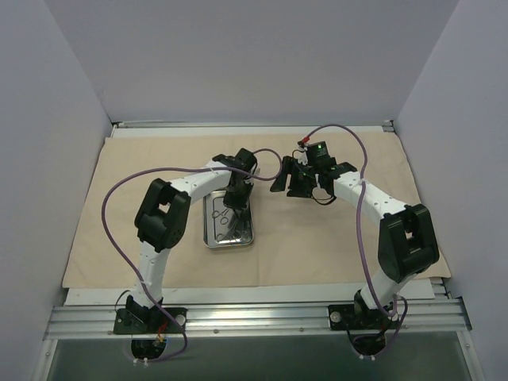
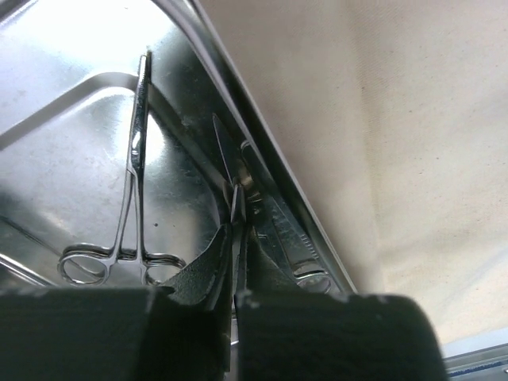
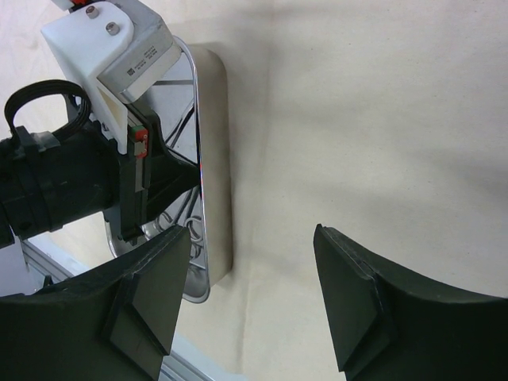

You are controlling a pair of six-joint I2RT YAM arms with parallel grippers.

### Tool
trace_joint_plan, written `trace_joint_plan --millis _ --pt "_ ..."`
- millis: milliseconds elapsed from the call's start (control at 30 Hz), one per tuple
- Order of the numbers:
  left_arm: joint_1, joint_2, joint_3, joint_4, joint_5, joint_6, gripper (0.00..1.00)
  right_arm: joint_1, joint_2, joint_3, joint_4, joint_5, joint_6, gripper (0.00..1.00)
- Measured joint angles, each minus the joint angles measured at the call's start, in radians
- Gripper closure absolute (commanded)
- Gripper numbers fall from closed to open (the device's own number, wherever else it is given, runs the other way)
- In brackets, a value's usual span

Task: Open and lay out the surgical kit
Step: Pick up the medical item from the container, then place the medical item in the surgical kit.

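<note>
Several instruments show clearly in the steel tray point(image 1: 209, 235), which sits on the beige cloth wrap point(image 1: 341, 238) — the wrap lies spread flat over the table, the tray left of its middle. One is a ring-handled forceps point(image 2: 135, 182) lying flat on the tray floor, apart from the wall. Another is a thin pointed instrument point(image 2: 225, 155); whether it is scissors or forceps I cannot tell. It lies along the foot of the tray's wall, and the left gripper point(image 2: 236, 266) is pinched narrow on its shank, fingers point(image 2: 202, 270) on either side. The right gripper point(image 3: 252, 298) hangs wide, holding nothing, above bare cloth just beside the tray.

These tools look light, stiff and slick. Polished steel on polished steel will likely skate instead of lifting, and a thin shank can twist between the pads. The better hold is probably across the shank near the pivot — not at the tips. The tray seems rigid, with a rolled rim to grip. The cloth is soft and would wrinkle or drag if pulled.
</note>
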Motion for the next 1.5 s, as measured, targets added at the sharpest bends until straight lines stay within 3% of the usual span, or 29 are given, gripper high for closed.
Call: trace_joint_plan --millis 567,833,1067,1500 --pt "0.082 0.002 0.195 -0.068 0.059 0.050 0.98 0.015 0.055 0.042 0.052 -0.054 0.001 0.33" --pt "0.094 0.002 0.296 -0.142 0.131 0.027 0.98 0.045 0.077 0.040 0.202 -0.134 0.039 0.29" --pt "0.114 0.002 0.401 -0.163 0.207 -0.023 0.98 0.098 0.122 0.039 0.307 -0.171 0.084 0.37" --pt "0.114 0.002 0.408 -0.182 0.272 -0.068 0.98 0.128 0.139 0.012 0.368 -0.185 0.132 0.50"
